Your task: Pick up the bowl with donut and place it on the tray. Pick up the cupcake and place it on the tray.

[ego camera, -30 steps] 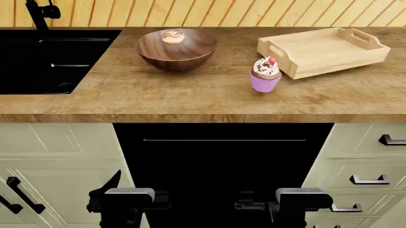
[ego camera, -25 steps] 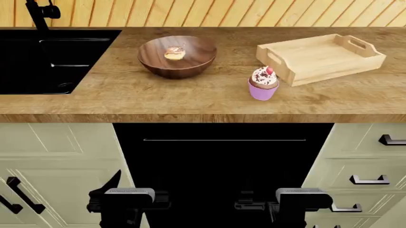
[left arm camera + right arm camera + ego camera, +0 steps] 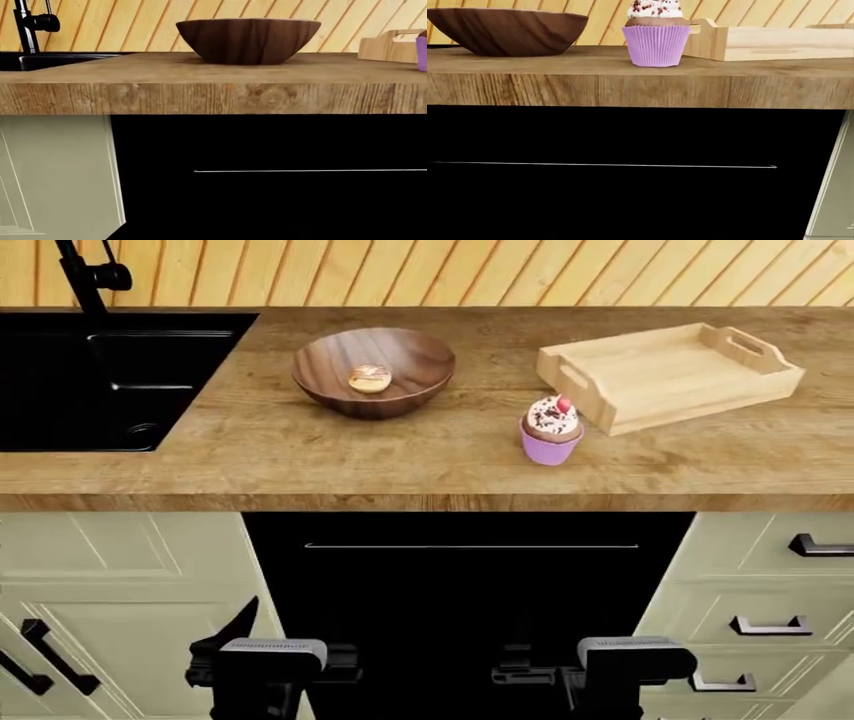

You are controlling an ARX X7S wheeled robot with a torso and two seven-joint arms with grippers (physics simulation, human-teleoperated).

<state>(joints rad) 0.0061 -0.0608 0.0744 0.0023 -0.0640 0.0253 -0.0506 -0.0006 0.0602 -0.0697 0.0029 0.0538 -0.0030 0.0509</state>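
Note:
The dark wooden bowl (image 3: 375, 370) stands on the countertop with the small glazed donut (image 3: 370, 379) in its middle; its side also shows in the left wrist view (image 3: 248, 41). To its right stands the cupcake (image 3: 551, 430) in a purple wrapper (image 3: 656, 45). Just behind and right of that lies the pale wooden tray (image 3: 667, 373). Both arms hang low in front of the cabinets, below the counter edge. The left gripper (image 3: 274, 668) and right gripper (image 3: 594, 670) show only as dark shapes, so their jaws are unreadable. Neither wrist view shows fingers.
A black sink (image 3: 107, 380) with a black faucet (image 3: 87, 275) is set into the counter at the left. Below the counter edge (image 3: 427, 502) is a black appliance front (image 3: 467, 580), flanked by pale green cabinet doors and drawers with dark handles (image 3: 767, 625).
In the head view the bowl, cupcake and tray now look smaller and sit slightly lower. The donut has gone from the bowl's far rim to its middle. The arms have not moved.

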